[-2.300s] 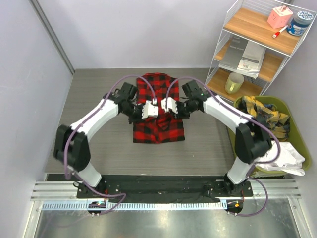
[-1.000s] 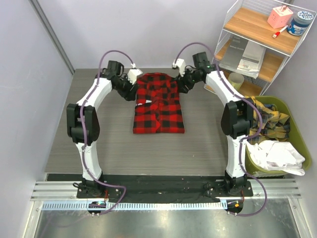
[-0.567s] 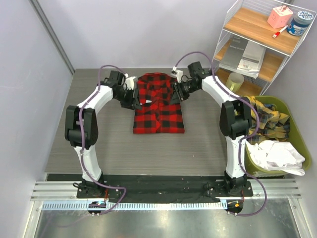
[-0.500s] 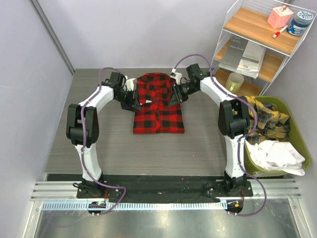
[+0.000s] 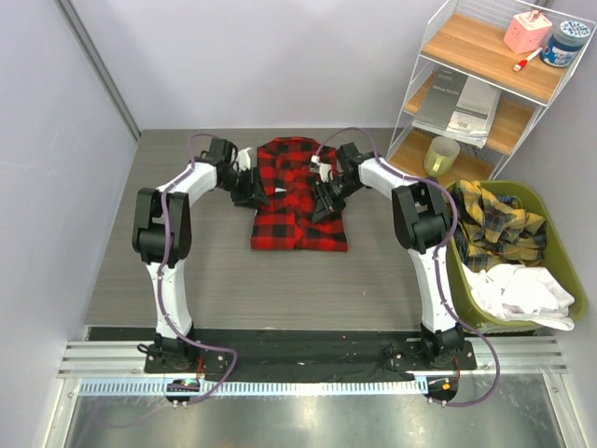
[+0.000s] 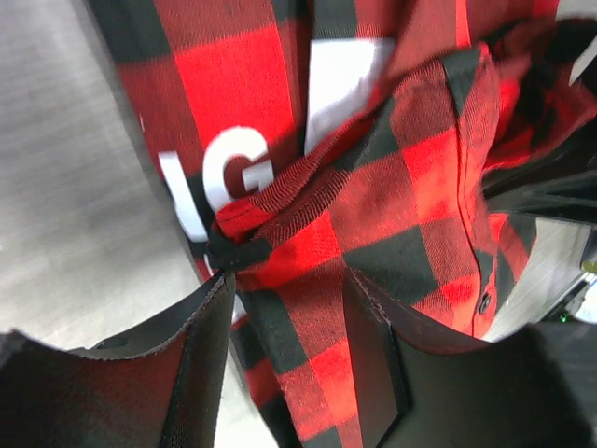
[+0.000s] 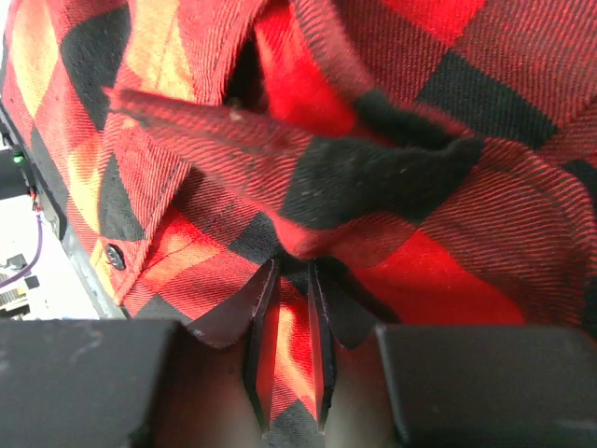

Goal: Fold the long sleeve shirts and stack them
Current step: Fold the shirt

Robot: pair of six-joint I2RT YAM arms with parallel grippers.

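Note:
The red-and-black check long sleeve shirt [image 5: 298,229] lies partly folded on the grey table [image 5: 187,261]. My left gripper [image 5: 252,189] is at the shirt's left edge about midway along its length. In the left wrist view its jaws [image 6: 287,280] stand apart with a raised fold of the shirt [image 6: 410,177] between them, beside the white lettering [image 6: 229,163]. My right gripper [image 5: 322,201] is over the shirt's right half. In the right wrist view it [image 7: 291,280] is shut on a thin fold of the shirt [image 7: 420,177].
A green bin [image 5: 560,271] with yellow-check and white clothes stands at the right. A white wire shelf [image 5: 410,112] with wooden boards, papers and a cup [image 5: 441,154] stands at the back right. Walls close the left and far sides.
Both grippers swung from the shirt's middle out to its left and right edges, then came back onto it. The right gripper has moved down onto the shirt; the left has moved to its left edge.

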